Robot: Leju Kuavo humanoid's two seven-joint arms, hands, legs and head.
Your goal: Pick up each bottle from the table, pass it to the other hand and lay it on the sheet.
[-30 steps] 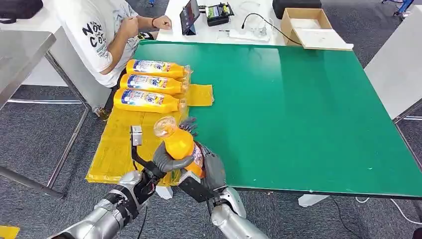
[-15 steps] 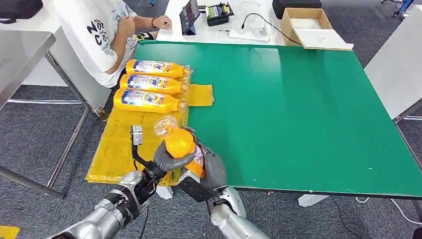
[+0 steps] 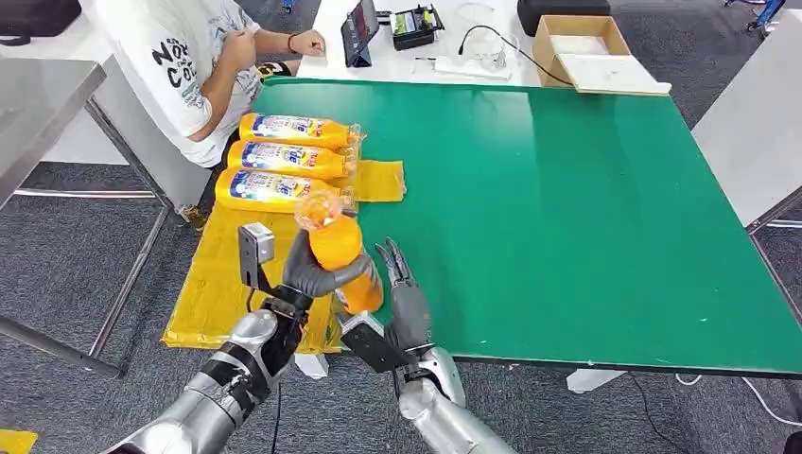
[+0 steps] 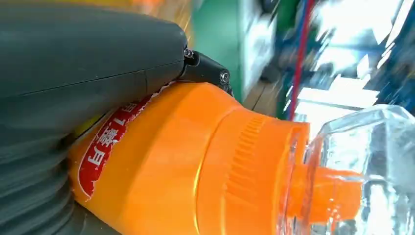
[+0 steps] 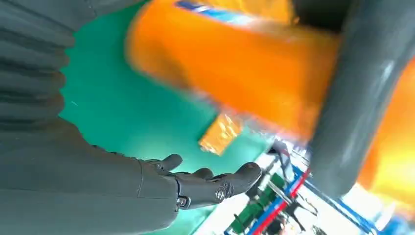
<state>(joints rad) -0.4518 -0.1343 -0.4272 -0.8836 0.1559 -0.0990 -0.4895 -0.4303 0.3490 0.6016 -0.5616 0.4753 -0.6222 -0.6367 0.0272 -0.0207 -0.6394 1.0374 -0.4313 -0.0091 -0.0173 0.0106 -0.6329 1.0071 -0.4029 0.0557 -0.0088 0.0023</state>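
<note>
With the orange bottle [image 3: 339, 257] gripped upright in the left hand [image 3: 317, 276] at lower centre of the frame, above the yellow sheet [image 3: 232, 274], and the right hand [image 3: 405, 301] spread empty beside it, a slip is risked if it is tilted carelessly.
</note>
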